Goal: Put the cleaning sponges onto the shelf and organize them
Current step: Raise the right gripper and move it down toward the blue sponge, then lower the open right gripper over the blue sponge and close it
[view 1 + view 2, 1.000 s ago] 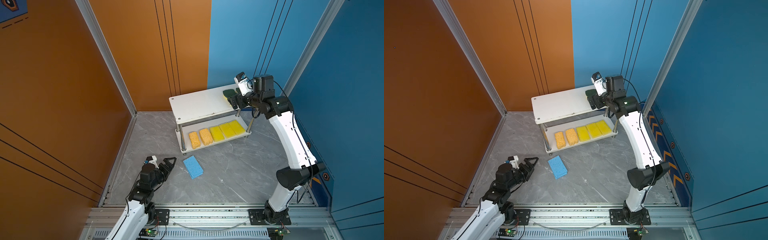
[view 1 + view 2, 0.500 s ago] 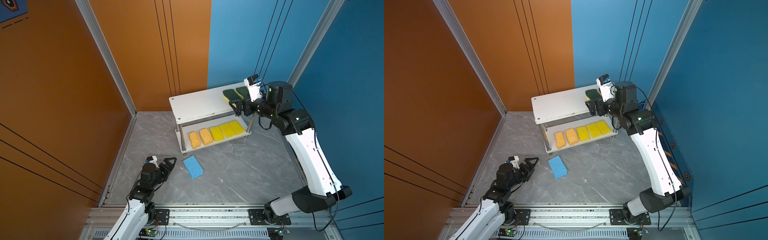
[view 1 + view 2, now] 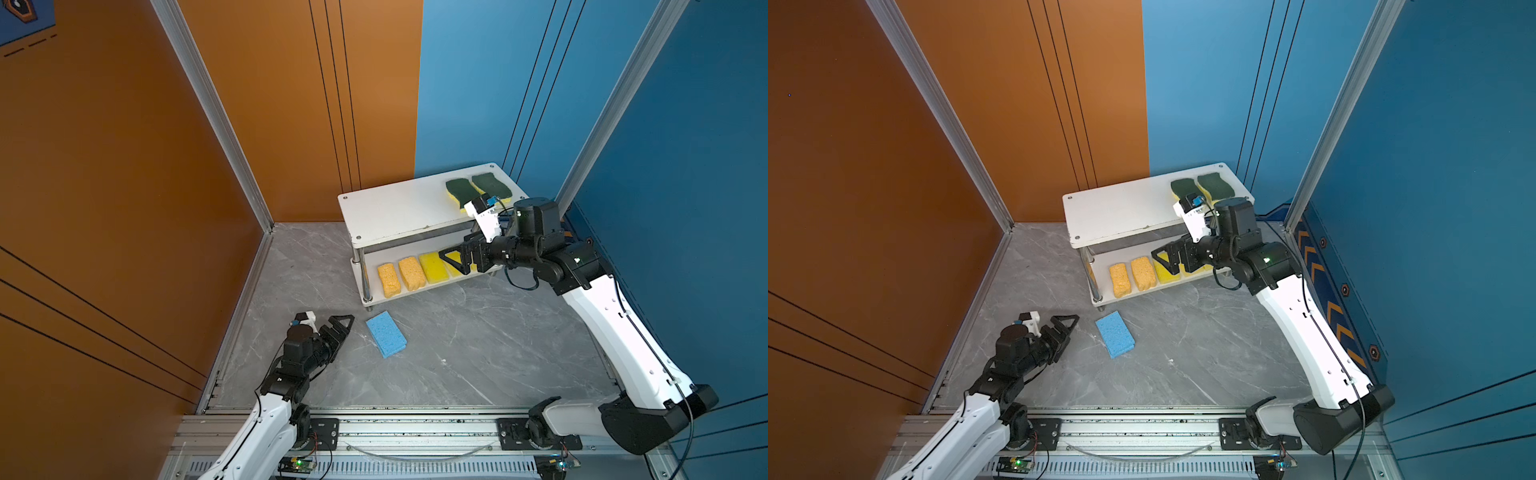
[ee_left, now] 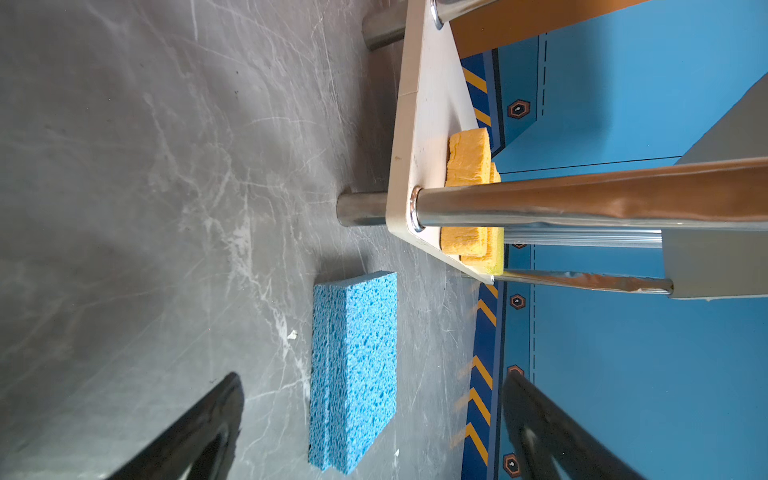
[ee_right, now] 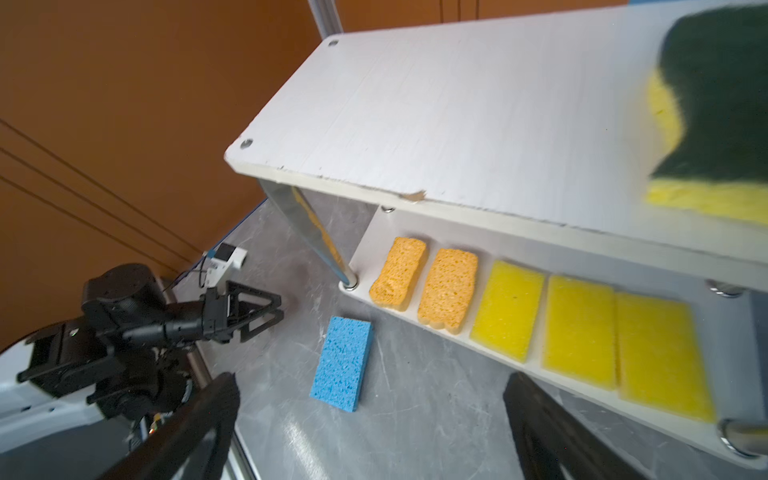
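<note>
The white two-tier shelf [image 3: 395, 216] stands at the back. Two green-topped sponges [image 3: 460, 189] lie side by side at the right end of its top board. On the lower board sit two orange sponges [image 5: 446, 291] and three yellow ones [image 5: 579, 328]. A light blue sponge [image 3: 386, 334], which looks like a stack of two [image 4: 353, 365], lies on the floor in front. My left gripper [image 3: 345, 322] is open, low, just left of the blue one. My right gripper [image 3: 451, 259] hangs open and empty before the shelf's right half.
Orange wall panels close off the left and back, and blue ones the back right and right [image 3: 685, 208]. An aluminium rail [image 3: 395, 428] with both arm bases runs along the front. The grey marble floor [image 3: 478, 353] spreads between the blue sponge and the right arm.
My right gripper has pulled back from the top board's right end and come down in front of the shelf, leaving a green-topped sponge there. The left arm has stayed put.
</note>
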Tool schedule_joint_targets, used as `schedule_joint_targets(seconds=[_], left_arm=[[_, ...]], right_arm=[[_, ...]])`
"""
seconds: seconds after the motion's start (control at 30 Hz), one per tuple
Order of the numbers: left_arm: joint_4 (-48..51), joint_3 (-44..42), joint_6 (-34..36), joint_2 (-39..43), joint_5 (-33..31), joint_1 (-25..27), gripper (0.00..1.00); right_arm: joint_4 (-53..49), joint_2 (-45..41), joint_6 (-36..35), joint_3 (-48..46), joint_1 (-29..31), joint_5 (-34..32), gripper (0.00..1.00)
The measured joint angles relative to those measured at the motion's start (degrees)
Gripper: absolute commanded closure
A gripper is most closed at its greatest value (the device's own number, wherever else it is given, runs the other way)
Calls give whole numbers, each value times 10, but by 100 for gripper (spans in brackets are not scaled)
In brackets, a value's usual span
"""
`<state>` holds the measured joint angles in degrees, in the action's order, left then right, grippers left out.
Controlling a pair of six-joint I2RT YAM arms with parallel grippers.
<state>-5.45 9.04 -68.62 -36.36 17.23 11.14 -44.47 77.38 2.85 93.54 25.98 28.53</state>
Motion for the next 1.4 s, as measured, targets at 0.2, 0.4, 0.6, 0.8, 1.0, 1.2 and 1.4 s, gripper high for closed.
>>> schedule_joint_targets(seconds=[0.2, 0.4, 0.6, 0.8, 1.0, 1.2, 1.4], left_arm=[[4, 0, 2, -1, 2, -2, 2], [11, 1, 2, -1, 4, -2, 2], [23, 10, 2, -5, 6, -3, 2], [38, 23, 2, -3, 10, -3, 2], [48, 24, 2, 7, 10, -2, 2], [70, 24, 2, 23, 10, -2, 2], [79, 24, 2, 27, 10, -2, 3]], right_arm=[[-2, -6, 0, -66, 59, 2, 0], [37, -14, 7, -156, 110, -31, 0], [107, 4, 29, -234, 162, -70, 0], [160, 87, 44, -251, 199, -106, 1], [190, 169, 59, -252, 225, -148, 1], [203, 233, 78, -251, 246, -186, 1], [216, 268, 100, -245, 278, -225, 1]])
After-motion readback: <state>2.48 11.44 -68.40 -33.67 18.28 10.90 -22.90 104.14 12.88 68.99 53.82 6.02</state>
